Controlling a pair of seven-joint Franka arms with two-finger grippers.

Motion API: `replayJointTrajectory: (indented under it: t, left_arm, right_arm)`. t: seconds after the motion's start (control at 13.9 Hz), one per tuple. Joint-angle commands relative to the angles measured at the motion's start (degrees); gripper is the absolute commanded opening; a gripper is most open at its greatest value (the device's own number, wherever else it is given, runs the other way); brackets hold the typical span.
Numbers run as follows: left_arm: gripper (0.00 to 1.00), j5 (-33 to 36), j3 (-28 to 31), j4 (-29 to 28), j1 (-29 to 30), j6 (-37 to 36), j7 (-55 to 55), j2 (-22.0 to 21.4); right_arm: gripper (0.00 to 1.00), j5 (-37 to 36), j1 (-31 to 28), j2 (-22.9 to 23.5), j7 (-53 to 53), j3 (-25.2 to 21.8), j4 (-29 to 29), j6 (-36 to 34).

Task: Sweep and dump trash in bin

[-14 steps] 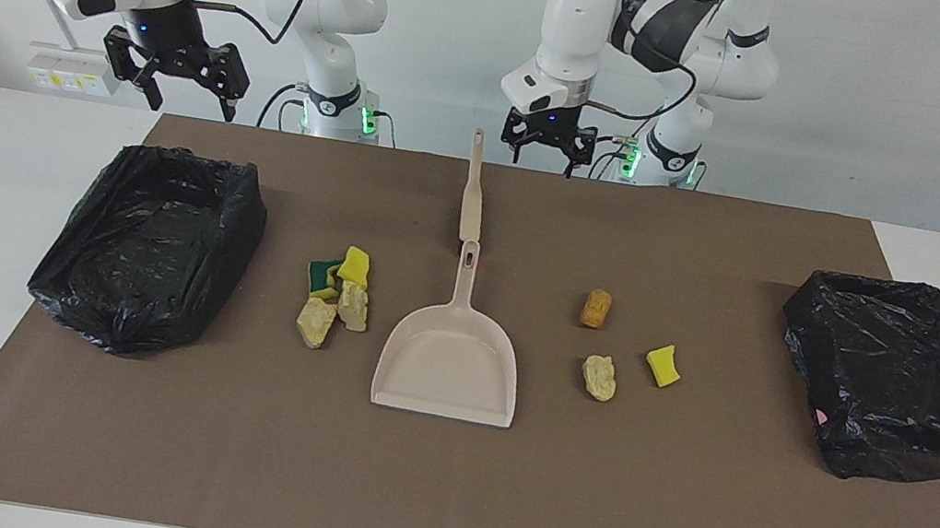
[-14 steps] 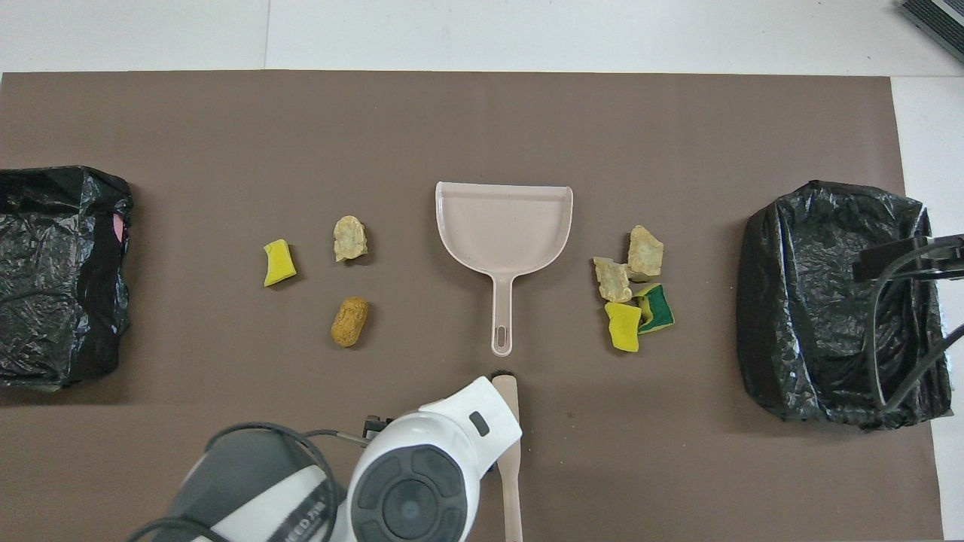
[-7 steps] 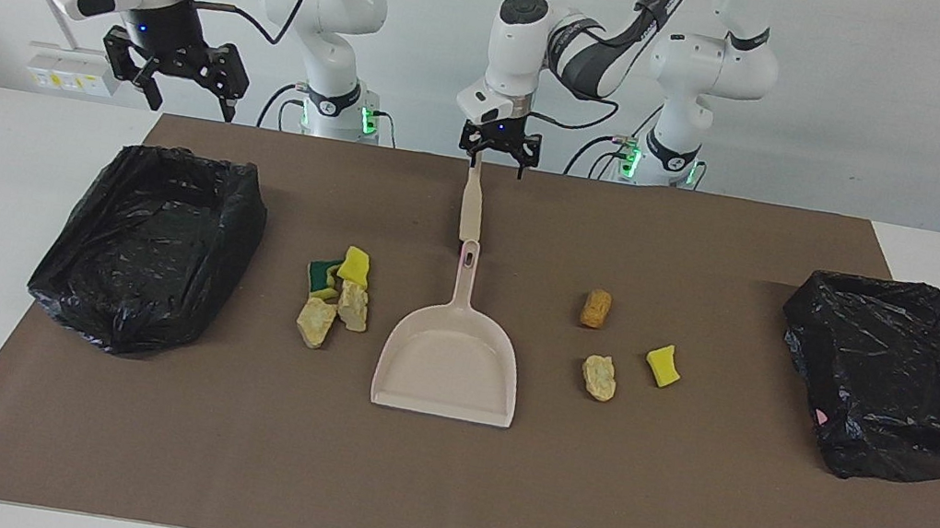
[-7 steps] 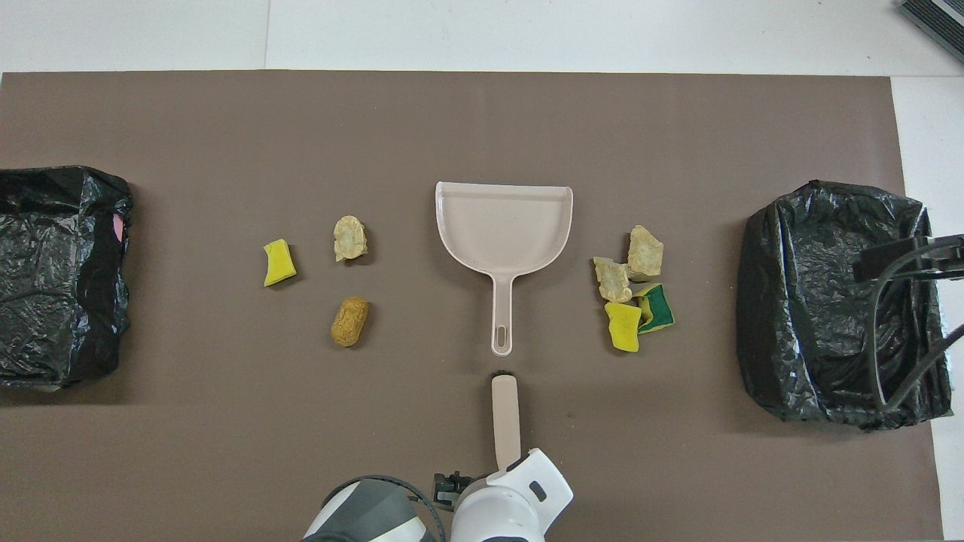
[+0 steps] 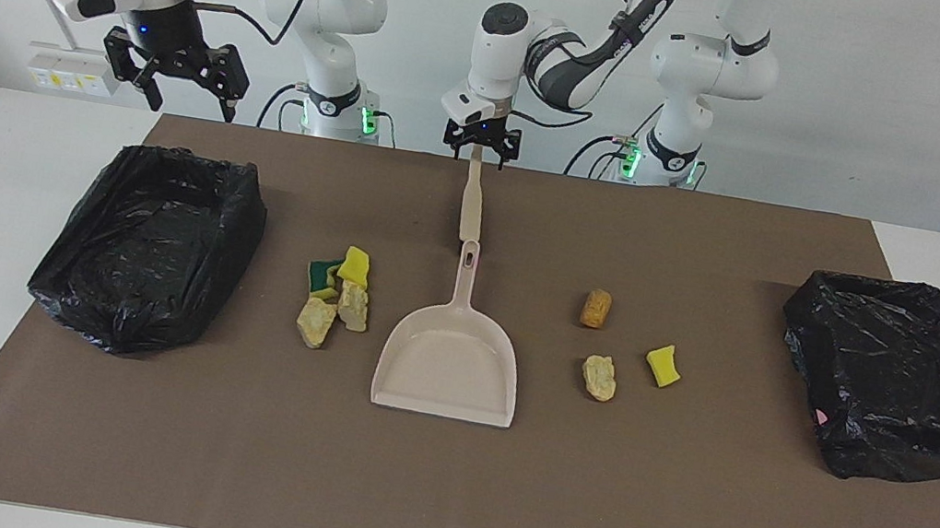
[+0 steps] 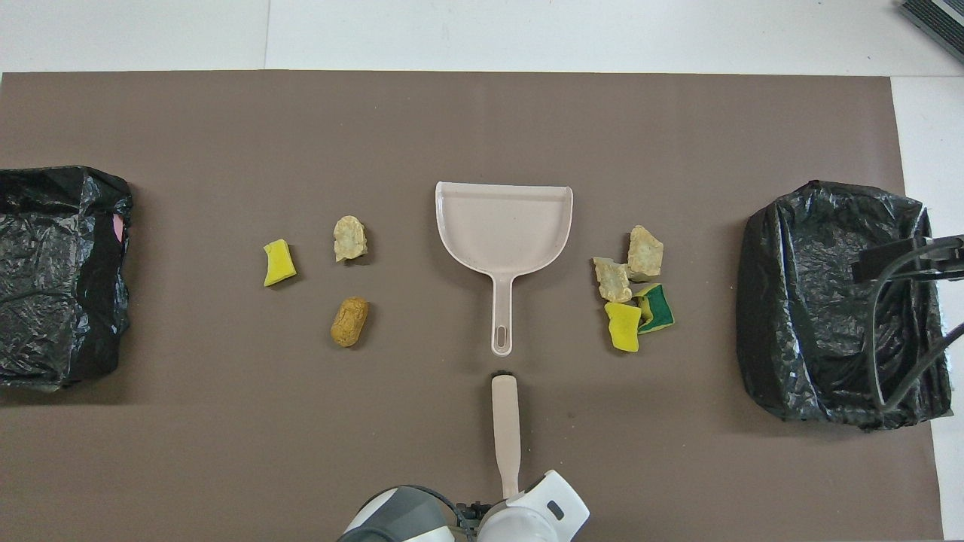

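My left gripper stands open around the tip of the brush handle, which runs lengthwise away from me toward the dustpan. My right gripper, open and empty, waits over the bin; only the facing view shows it. Trash lies on the brown mat beside the dustpan.

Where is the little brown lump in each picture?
Facing view: the brown lump lies on the mat, beside the dustpan toward the left arm's end.
Overhead view: the same lump shows beside the dustpan's handle.
Shared landmark: the dustpan.
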Motion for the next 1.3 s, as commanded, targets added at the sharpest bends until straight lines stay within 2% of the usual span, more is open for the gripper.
replayJointTrajectory:
  t: [0.0, 0.14, 0.36, 0.65, 0.79, 0.86, 1.01, 1.22]
  left_arm:
    - [0.88, -0.56, 0.2, -0.73, -0.66, 2.19, -1.52, 1.78]
    - [0.75, -0.56, 0.2, -0.73, -0.66, 1.93, -1.61, 1.78]
    - [0.2, -0.21, 0.28, -0.64, -0.22, 1.93, -1.35, 1.87]
    - [0.11, 0.5, 0.37, -0.38, 0.4, 1.05, -1.0, 1.78]
    - [0.03, 2.42, 0.46, -0.29, 0.4, 0.09, -0.47, 1.43]
    - [0.02, 2.95, 0.55, -0.12, 0.14, -2.01, -0.47, 0.9]
    - [0.0, 4.27, 1.42, 1.28, -0.04, -11.12, 1.19, -2.42]
    - [0.0, 4.28, 6.34, 1.47, -0.74, -22.39, 12.16, -10.42]
  right_arm:
    - [1.0, 0.49, -0.01, -0.51, -0.98, 0.68, -1.79, 1.84]
    - [1.0, 0.66, 0.35, -0.24, 0.86, 1.2, -1.52, 1.84]
    - [1.0, 1.36, 1.92, 0.63, 1.48, 1.29, -1.61, 2.1]
    - [1.0, 4.26, 4.74, 1.77, 5.35, 1.64, -1.43, 4.65]
    - [1.0, 4.53, 7.63, 4.05, 6.23, 1.56, -0.39, 6.32]
    - [1.0, 4.53, 8.6, 5.37, 8.32, 1.65, 0.4, 6.5]
    - [1.0, 4.79, 11.05, 10.36, 14.46, 1.82, 3.47, 7.46]
    - [1.0, 6.55, 14.05, 17.92, 21.42, 2.0, 7.78, 11.05]
